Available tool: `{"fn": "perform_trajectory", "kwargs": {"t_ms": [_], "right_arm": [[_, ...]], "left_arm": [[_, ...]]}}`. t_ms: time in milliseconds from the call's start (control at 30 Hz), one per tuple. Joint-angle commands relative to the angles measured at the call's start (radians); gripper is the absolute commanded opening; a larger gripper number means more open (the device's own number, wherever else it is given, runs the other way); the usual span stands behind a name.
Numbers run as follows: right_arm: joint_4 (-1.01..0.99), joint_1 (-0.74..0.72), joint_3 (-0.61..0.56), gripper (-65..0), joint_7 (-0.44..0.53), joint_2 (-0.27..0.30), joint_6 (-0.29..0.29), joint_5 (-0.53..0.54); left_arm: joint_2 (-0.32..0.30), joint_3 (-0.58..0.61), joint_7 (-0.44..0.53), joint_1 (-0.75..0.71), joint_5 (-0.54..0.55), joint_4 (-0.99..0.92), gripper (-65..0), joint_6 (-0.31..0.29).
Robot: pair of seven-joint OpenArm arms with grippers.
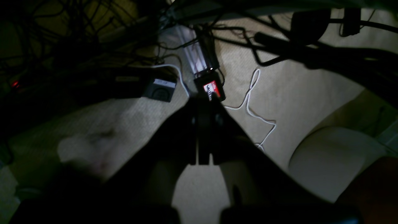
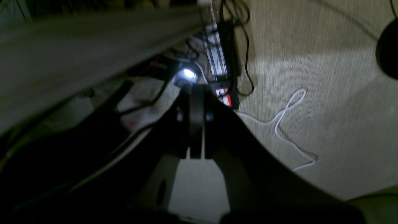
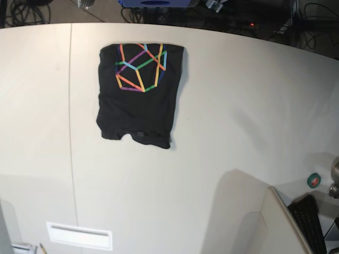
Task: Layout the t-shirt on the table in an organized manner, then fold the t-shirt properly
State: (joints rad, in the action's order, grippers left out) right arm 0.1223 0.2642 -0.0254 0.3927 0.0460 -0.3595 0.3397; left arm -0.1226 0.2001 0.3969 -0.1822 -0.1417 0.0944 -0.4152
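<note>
Already the black short-sleeved cloth t-shirt (image 3: 140, 95) lies as a compact rectangle in the upper left of the base view, rainbow line print facing up, flat on the wide off-white tabletop (image 3: 238, 106) just right of its thin dark seam. Folding looks finished, or nearly so; the ragged lower hem might merit one tidying tuck. Neither arm appears in the base view. Both wrist views look down at carpet and cables, away from the cloth: the left gripper (image 1: 203, 130) has its jaws pressed together on nothing, and the right gripper (image 2: 196, 124) likewise. Any further move would mean bringing an arm back over the table.
</note>
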Motion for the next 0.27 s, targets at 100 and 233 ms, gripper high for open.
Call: {"fn": "perform_trajectory", "kwargs": {"t_ms": [100,233], "right_arm": [[-0.002,0.007,-0.001,-65.0,0.012,0.005,-0.005,0.002],[0.056,0.017,-0.005,-65.0,0.012,0.005,-0.005,0.0]], "left_arm": [[-0.002,0.002,0.007,-0.013,-0.003,-0.002,-65.0,-0.006],[-0.002,0.002,0.009,-0.01,-0.003,0.0,-65.0,-0.006]]}}
